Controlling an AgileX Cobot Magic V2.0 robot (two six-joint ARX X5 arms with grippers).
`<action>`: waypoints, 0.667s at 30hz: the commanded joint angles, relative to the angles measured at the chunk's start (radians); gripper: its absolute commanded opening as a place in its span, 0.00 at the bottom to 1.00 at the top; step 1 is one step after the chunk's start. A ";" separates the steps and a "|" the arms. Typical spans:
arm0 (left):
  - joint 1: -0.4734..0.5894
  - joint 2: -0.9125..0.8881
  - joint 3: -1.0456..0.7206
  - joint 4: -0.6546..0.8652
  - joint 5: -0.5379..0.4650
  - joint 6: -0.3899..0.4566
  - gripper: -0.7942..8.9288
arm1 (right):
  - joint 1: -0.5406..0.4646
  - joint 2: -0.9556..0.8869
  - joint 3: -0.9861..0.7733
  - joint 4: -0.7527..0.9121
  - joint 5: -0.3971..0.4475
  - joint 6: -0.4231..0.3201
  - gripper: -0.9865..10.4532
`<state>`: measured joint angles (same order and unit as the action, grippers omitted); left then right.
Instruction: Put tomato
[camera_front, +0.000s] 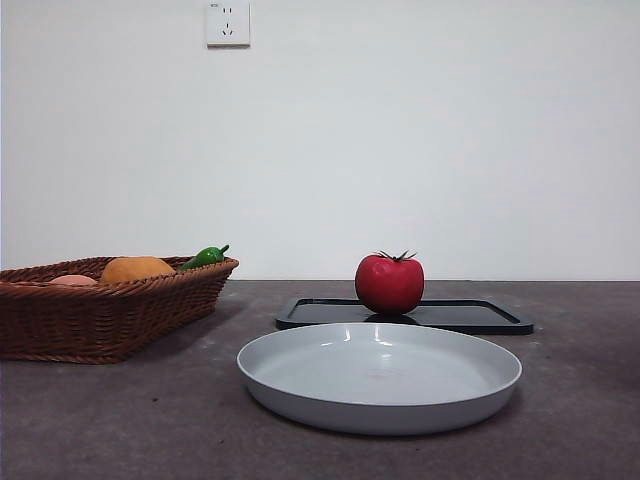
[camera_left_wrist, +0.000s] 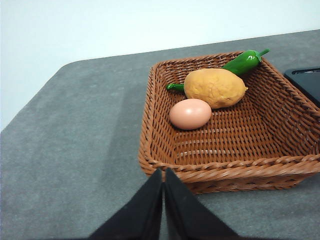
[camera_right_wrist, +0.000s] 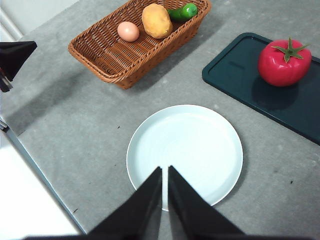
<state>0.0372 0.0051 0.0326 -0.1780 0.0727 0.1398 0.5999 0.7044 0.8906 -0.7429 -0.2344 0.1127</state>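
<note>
Brown wicker basket (camera_right_wrist: 131, 65) holding pale egg (camera_right_wrist: 128, 31), yellow-brown potato (camera_right_wrist: 156, 20), green pepper (camera_right_wrist: 183, 11); round white plate (camera_right_wrist: 150, 165) near dark rectangular tray (camera_right_wrist: 240, 75).

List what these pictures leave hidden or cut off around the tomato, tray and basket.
- Tomato: its underside, where it meets the dark tray, is hidden by its own body in the front and right wrist views.
- Tray: one end runs off the picture edge in the right wrist view.
- Basket: the front view cuts off one end, and its wall hides most of the egg and potato.
- Pepper: partly behind the potato in the left wrist view.
</note>
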 joint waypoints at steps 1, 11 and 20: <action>0.003 -0.002 -0.021 -0.008 -0.003 -0.008 0.09 | 0.007 0.006 0.007 0.010 -0.001 0.011 0.09; 0.003 -0.002 -0.021 -0.008 -0.003 -0.008 0.09 | -0.012 -0.002 0.007 0.010 0.023 -0.034 0.09; 0.003 -0.002 -0.021 -0.008 -0.003 -0.008 0.09 | -0.343 -0.171 -0.090 0.126 0.052 -0.047 0.09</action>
<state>0.0372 0.0051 0.0326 -0.1780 0.0727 0.1394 0.2897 0.5495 0.8165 -0.6304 -0.1833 0.0814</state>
